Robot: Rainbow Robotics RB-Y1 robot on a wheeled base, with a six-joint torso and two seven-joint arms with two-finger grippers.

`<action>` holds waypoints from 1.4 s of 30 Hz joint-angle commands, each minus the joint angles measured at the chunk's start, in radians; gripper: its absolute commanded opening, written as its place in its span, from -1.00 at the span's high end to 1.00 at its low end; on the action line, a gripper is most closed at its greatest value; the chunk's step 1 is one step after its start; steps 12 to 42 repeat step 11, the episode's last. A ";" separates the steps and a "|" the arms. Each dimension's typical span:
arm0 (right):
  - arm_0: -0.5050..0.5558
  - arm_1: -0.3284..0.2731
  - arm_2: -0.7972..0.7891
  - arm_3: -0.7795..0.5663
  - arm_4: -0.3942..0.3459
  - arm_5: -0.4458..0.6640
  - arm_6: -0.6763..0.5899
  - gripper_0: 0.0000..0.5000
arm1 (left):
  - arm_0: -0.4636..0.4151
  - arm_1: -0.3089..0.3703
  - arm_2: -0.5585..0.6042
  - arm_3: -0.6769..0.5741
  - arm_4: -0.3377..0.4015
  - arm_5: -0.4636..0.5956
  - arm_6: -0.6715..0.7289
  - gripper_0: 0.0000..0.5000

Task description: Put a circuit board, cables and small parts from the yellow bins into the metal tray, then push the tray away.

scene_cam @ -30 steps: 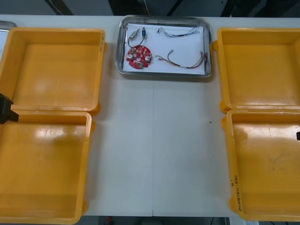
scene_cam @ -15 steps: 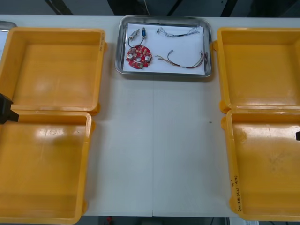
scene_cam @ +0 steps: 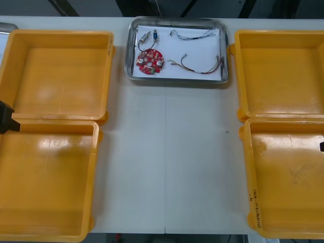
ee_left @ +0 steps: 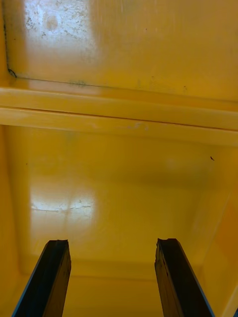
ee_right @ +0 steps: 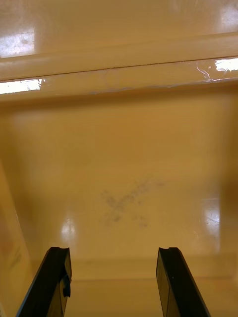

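- Evidently the loading is finished. The metal tray [scene_cam: 176, 81] sits at the far edge of the counter [scene_cam: 167, 162], between the two far bins and touching neither. I judge that this is where a push away from the robot would leave it.
- Tray contents lie on the white lining, with nothing stacked:
  - a round red circuit board [scene_cam: 150, 61] lies toward the robot's left;
  - small metal parts [scene_cam: 151, 35] lie just beyond the board, with a short black cable [scene_cam: 140, 45] curled beside them;
  - a blue-and-white cable [scene_cam: 192, 34] runs along the far side;
  - a red-and-yellow cable [scene_cam: 200, 67] runs along the near side.
- The far left bin [scene_cam: 61, 71], near left bin [scene_cam: 48, 182], far right bin [scene_cam: 281, 66] and near right bin [scene_cam: 288, 187] all show bare floors. By that evidence nothing is left to fetch.
- The left gripper [ee_left: 113, 242] has its fingers spread with nothing between them. It hangs over a bare bin floor, with a doubled rim and a second bin beyond. In the front view it sits at the counter's left edge, where the two left bins meet.
- The right gripper [ee_right: 113, 250] also has its fingers spread and empty. It hangs above a scuffed floor that matches the near right bin, at the counter's right edge.
- Both arms are held out to the sides, well apart from the tray, which suits a parked posture. Open fingers fit that reading, since there is no item to hold. I judge the task to be at or near completion.
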 commanded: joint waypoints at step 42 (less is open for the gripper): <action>0.008 -0.043 0.009 -0.009 -0.008 0.003 -0.013 -1.00 | 0.023 -0.009 0.032 -0.024 -0.008 0.006 -0.096 -1.00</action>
